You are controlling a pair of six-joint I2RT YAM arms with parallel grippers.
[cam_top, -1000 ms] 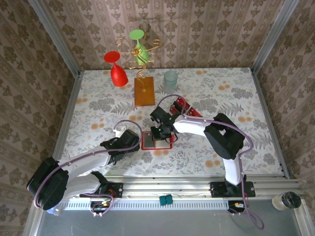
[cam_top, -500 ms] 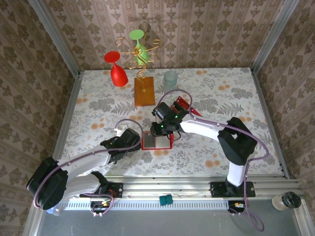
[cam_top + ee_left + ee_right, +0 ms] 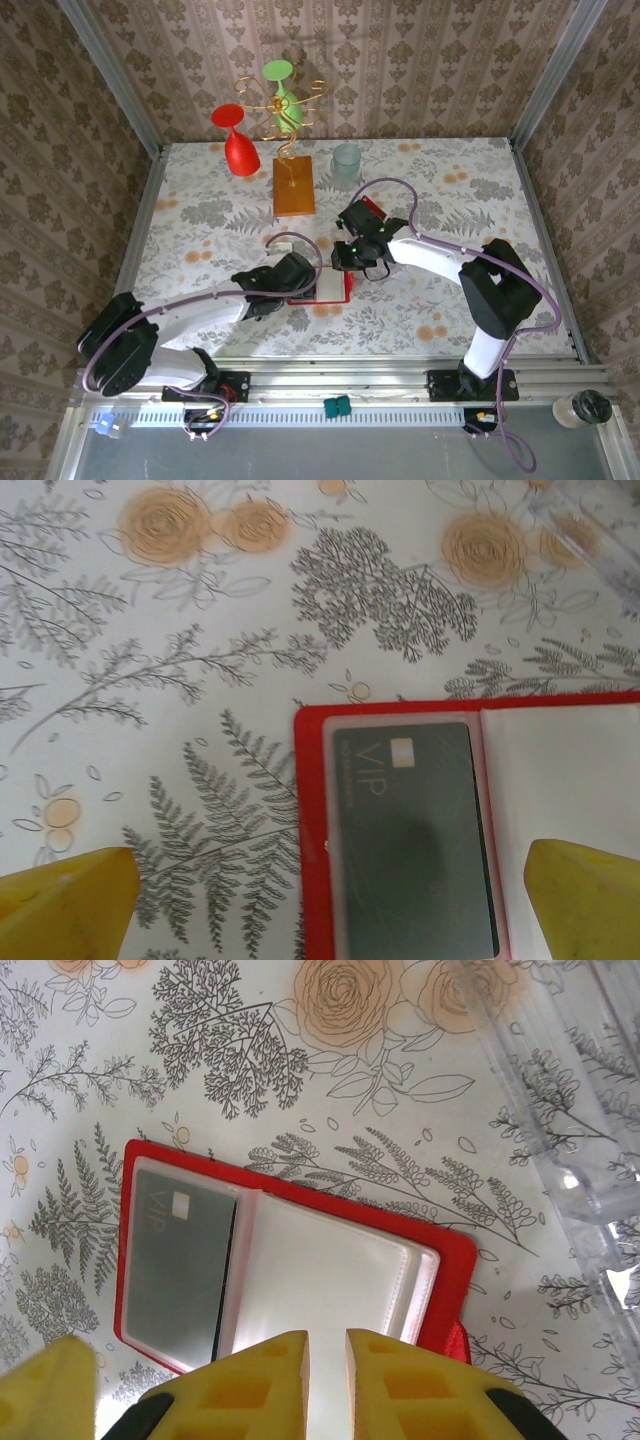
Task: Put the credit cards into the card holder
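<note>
Clearly, "VIP" marks the card (image 3: 415,830) in the card holder (image 3: 310,880); left fingers (image 3: 65,905) spread, right fingers (image 3: 250,1385) barely parted.

Bright, even light; soft shadows.

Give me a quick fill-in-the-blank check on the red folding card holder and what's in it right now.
The glossy red folding card holder lies flat and ___, not folded shut, on the flower-patterned table. The dark grey card under one clear pocket is printed with the letters ___. The left gripper above it has fingers coloured ___.
Missing words: open; VIP; yellow.
</note>
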